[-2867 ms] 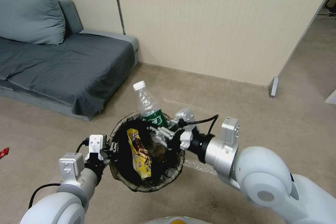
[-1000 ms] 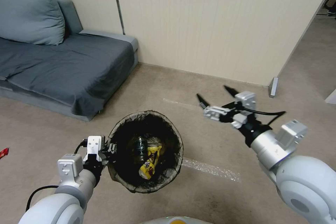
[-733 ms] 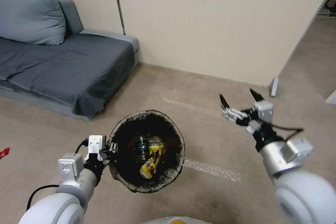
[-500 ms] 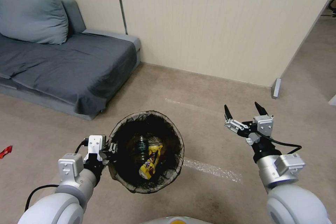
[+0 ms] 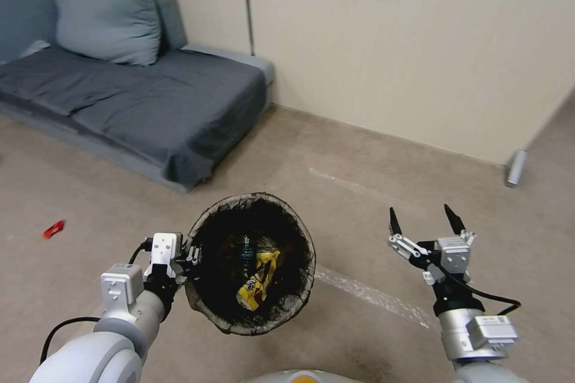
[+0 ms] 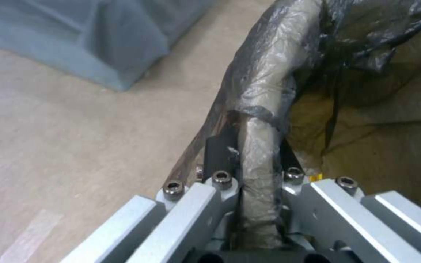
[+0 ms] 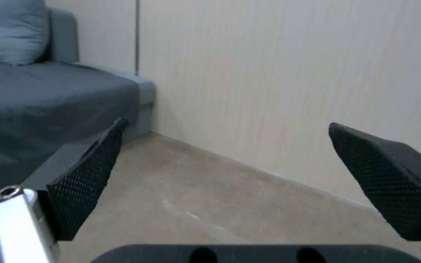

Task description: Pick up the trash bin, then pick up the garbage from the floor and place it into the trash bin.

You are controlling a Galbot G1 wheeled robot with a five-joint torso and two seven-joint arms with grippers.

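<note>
The floor is covered in flat tan carpet. A small red wrapper lies on the floor by itself, well apart from the grey sofa. The sofa stands on the floor, against the wall. A big grey pillow sits on the sofa seat, leaning on its back. A pale shiny strip runs across the carpet, and a thin light line marks it nearer the wall. A dark stain shows on the carpet close to the robot.
</note>
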